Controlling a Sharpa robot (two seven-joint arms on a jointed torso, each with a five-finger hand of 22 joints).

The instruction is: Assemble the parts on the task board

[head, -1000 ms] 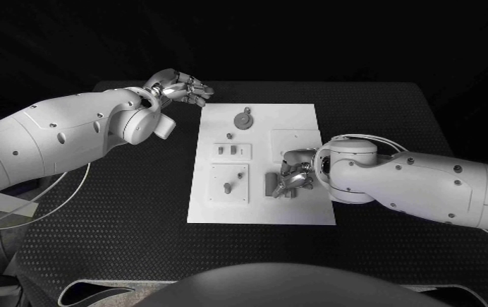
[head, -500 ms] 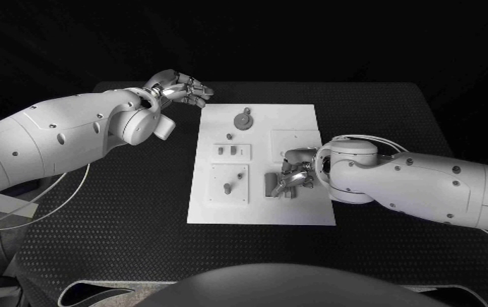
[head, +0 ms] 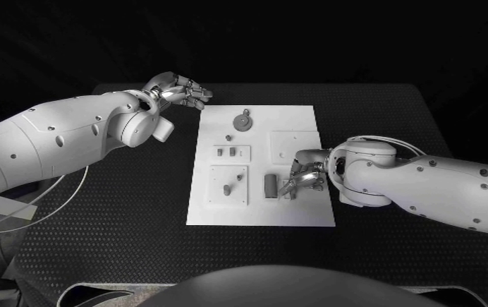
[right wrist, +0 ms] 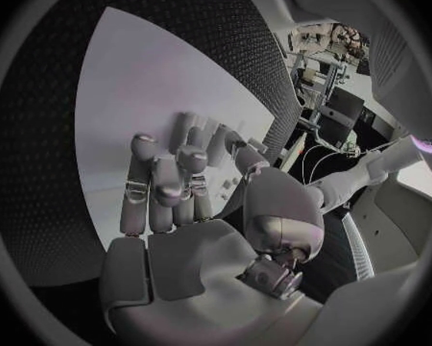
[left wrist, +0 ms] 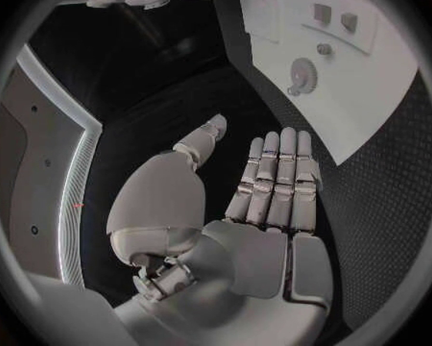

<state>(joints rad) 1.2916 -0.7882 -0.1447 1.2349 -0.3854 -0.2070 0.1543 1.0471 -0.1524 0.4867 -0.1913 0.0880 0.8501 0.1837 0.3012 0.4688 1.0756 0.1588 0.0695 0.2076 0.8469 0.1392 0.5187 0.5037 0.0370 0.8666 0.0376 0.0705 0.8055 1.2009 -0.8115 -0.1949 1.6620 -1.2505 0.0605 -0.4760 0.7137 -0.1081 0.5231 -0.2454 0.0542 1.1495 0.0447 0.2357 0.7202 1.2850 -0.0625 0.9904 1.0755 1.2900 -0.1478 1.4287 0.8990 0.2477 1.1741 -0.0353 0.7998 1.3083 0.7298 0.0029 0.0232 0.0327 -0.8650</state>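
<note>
On white task board — grey oblong part beside right hand.

White task board flat mid-table; grey parts on it: round part, upright block.

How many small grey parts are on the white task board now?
7: a round one at the far end, a tiny one, two mid-board, two pegs and a bar nearer. The right robot hand may hide more.

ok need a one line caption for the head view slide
Right hand hovers beside a grey part lying on the task board; left hand waits off-board.
</note>
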